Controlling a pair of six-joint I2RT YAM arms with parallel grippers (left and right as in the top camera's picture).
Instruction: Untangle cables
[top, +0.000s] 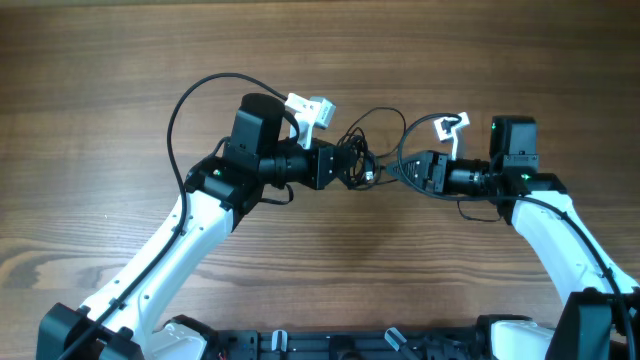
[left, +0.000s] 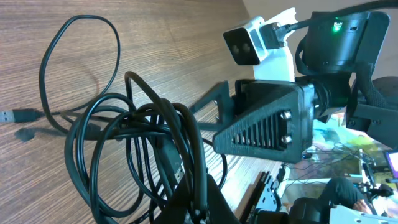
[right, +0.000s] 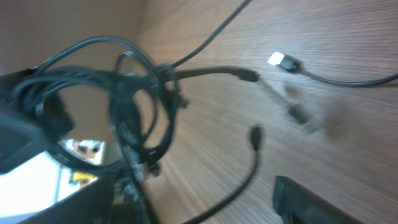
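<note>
mid-frame, the left gripper pinches the thin black tangled cables, probably anchoring the knot so the spread right gripper can pull a strand.

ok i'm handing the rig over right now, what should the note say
Left end effector: shut on the cables, pinching the bunch.
Right end effector: open, close beside the knot, holding nothing that I can see.
Cables: one tangled bunch of loops between the two end effectors at mid-table; a loose plug lies on the wood.
Done: bunch is gripped, but no cord is separated yet.
Left: probably take a strand with the right, pull each cord free and lay them apart.
</note>
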